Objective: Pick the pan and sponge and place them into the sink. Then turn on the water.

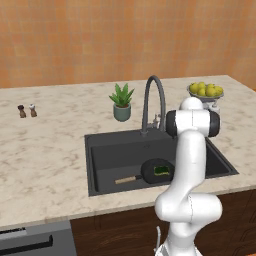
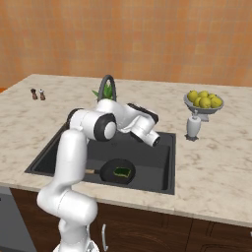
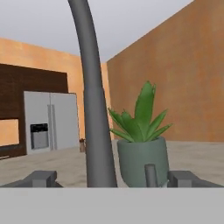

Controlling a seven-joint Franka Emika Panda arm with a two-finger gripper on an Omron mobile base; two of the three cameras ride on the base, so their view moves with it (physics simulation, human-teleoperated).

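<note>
While the pan (image 1: 152, 170) lies on the floor of the sink (image 1: 107, 145) with the sponge (image 1: 161, 170) resting inside it, the claw (image 3: 112, 178) stands released and empty, its fingertips (image 3: 41, 178) spread wide on either side of the faucet (image 3: 94, 109) pipe. Just behind the faucet sits the potted plant (image 3: 141, 148) on the table (image 1: 45, 145); no water stream is visible
</note>
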